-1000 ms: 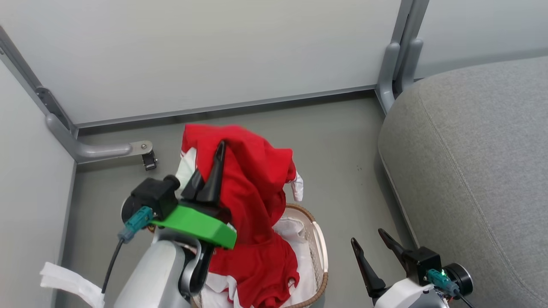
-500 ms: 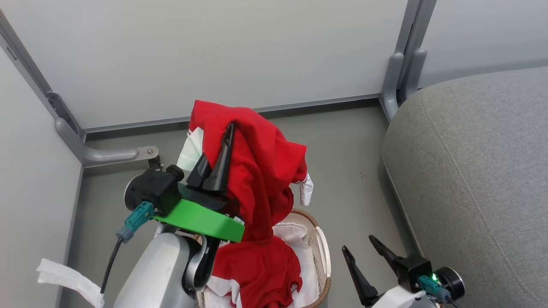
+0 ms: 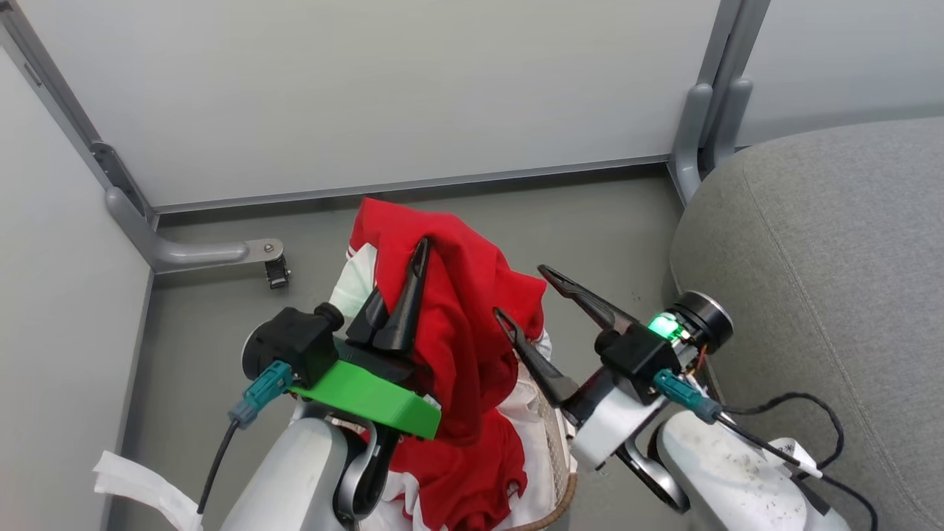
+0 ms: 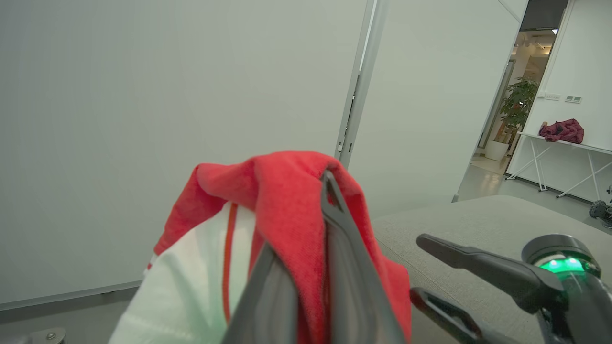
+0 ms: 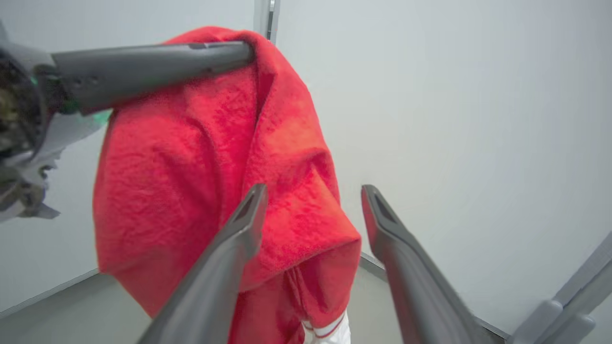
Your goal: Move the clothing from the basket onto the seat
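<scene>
Left gripper (image 3: 404, 295): jaws together, clamped on a fold of the red garment (image 3: 461, 332). The pinch sits high on the cloth. The rest drapes down over the jaws toward the basket (image 3: 558, 442), and its lower part is not clearly free of the rim. The high hold probably serves to draw the full length of fabric out before any carry sideways.

Second garment (image 3: 457, 479): red with white trim, lying in the basket under the hanging one.

Right gripper (image 3: 520, 291): jaws wide apart, holding nothing. They point at the hanging fabric from the seat side, and one finger is just beside the drape. In the right wrist view the cloth hangs between and beyond the two fingers of the right gripper (image 5: 314, 191). It looks placed for a second grip lower down, which would spread the load and stop the tail dragging. Whether the near finger touches the cloth cannot be told.

Seat (image 3: 826, 258): off to the right, no clothing on it.

Against the earlier frames:
- The right gripper sat low at the bottom right, well apart from the garment. It has since come up and across beside it, jaws equally wide.
- The left grip is unchanged.
- The head view itself has shifted, so small offsets of the basket and seat count for nothing.
</scene>
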{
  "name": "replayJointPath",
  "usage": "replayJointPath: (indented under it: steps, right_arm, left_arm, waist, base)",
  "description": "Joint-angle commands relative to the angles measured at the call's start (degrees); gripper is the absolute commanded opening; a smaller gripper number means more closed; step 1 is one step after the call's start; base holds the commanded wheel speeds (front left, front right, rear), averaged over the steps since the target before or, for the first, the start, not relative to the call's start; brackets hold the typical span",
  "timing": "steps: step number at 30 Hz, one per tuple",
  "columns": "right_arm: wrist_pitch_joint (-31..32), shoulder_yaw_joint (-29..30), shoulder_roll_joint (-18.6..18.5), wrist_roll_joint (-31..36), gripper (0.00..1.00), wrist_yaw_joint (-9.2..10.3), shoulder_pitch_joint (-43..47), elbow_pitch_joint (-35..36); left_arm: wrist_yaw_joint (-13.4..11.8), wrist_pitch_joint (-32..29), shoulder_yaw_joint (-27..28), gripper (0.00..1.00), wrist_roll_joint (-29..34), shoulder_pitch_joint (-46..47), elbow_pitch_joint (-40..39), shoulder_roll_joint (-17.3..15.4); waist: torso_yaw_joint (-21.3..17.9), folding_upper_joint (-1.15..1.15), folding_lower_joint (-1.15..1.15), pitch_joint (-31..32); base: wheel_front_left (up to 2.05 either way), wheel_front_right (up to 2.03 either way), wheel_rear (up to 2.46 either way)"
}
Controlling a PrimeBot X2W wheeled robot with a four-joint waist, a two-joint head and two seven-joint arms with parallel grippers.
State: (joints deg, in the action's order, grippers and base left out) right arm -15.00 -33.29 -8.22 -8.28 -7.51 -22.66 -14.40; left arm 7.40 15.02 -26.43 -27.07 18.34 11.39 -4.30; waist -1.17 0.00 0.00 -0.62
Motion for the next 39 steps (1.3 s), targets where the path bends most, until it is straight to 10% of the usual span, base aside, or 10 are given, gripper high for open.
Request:
replayJointPath:
  steps: [1,24,25,27,34,35,36,39]
  right_arm:
    - [-0.3,-1.5,-0.6,-0.3,1.0,0.05,-1.4,-0.5]
    - [-0.3,-12.9,1.3,-6.7,1.0,0.05,-11.7,-23.9]
    - [-0.3,-13.2,1.4,-7.2,0.94,0.05,-11.8,-24.3]
    - [-0.3,-13.9,1.6,-8.8,0.0,0.05,-11.9,-23.8]
    - [-0.3,-9.4,0.5,-10.0,0.0,0.05,-9.2,-17.7]
    - [-0.3,-8.3,0.4,-9.8,0.0,0.05,-8.6,-16.8]
    - [-0.3,-7.4,0.4,-9.9,0.0,0.05,-7.9,-16.0]
    - [-0.3,-4.7,0.1,-10.0,0.0,0.05,-5.6,-13.8]
  left_arm:
    - [0.2,0.2,-0.3,0.0,-0.1,-0.1,0.1,0.2]
    - [0.2,0.2,-9.8,0.0,-4.3,2.0,0.0,0.6]
    - [0.2,0.2,-9.9,0.0,-4.4,2.1,0.2,0.5]
    - [0.2,0.2,-9.9,0.0,-4.5,2.1,0.7,0.4]
    - [0.2,0.2,-8.5,0.0,-2.7,0.9,2.3,0.2]
    - [0.2,0.2,-8.0,0.36,-2.1,0.7,2.4,0.2]
    - [0.2,0.2,-7.6,1.0,-1.7,0.4,2.4,0.2]
    - [0.2,0.1,-6.6,1.0,0.5,-0.4,2.7,0.1]
  waist:
    - [0.2,0.0,0.0,-0.1]
    - [3.0,0.0,0.0,0.0]
    - [3.1,0.0,0.0,0.0]
    - [3.3,0.0,0.0,0.0]
    - [2.6,0.0,0.0,-0.3]
    - [2.3,0.0,0.0,-0.3]
    - [1.9,0.0,0.0,-0.3]
    - [0.3,0.0,0.0,-0.5]
  base:
    - [0.0,0.0,0.0]
    - [0.0,0.0,0.0]
    - [0.0,0.0,0.0]
    - [0.0,0.0,0.0]
    - [0.0,0.0,0.0]
    - [0.0,0.0,0.0]
    - [0.0,0.0,0.0]
    - [0.0,0.0,0.0]
